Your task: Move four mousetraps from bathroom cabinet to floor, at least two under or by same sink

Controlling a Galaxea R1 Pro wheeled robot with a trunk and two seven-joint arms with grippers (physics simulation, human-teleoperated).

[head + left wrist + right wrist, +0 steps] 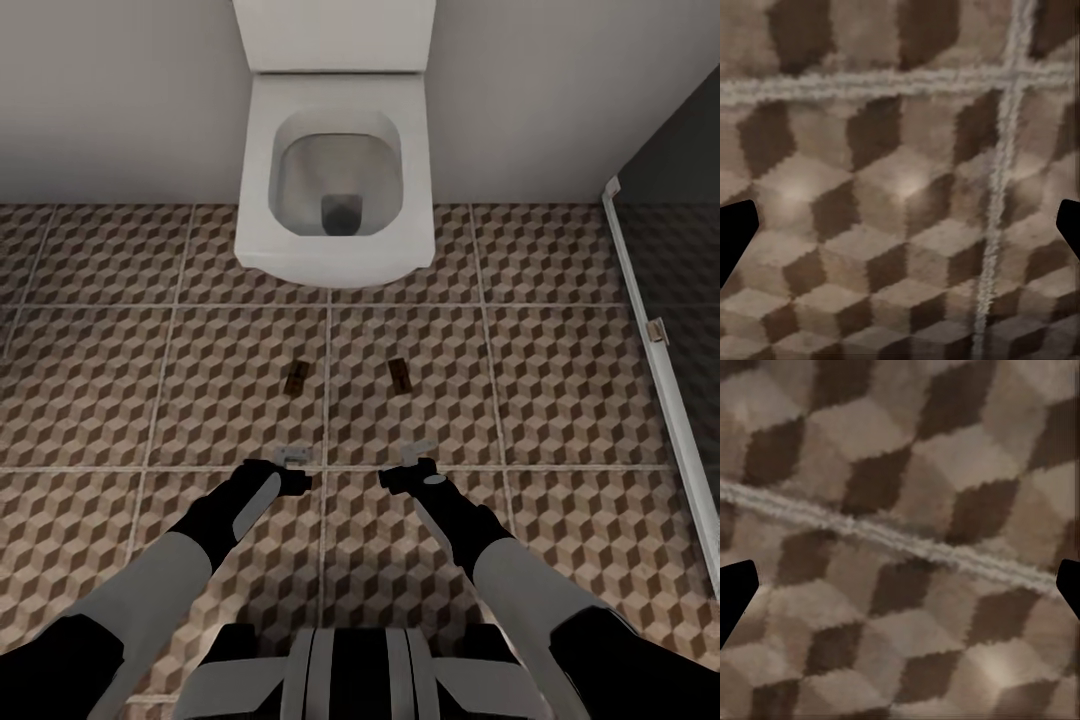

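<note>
Two mousetraps lie on the cube-patterned bathroom floor (560,400) in front of the toilet: one mousetrap (295,377) to the left of a grout line, the other mousetrap (399,374) to its right. My left gripper (296,459) hovers a little nearer me than the left trap, and my right gripper (418,455) hovers nearer me than the right trap. Both grippers are open with nothing between the fingers. In both wrist views the dark fingertips (735,236) (735,592) sit wide apart over bare tile. The cabinet and the sink are out of view.
A square white toilet (335,150) stands against the back wall ahead. A glass shower screen with a pale frame (660,360) runs along the right, with darker tiles behind it. Patterned floor stretches to the left.
</note>
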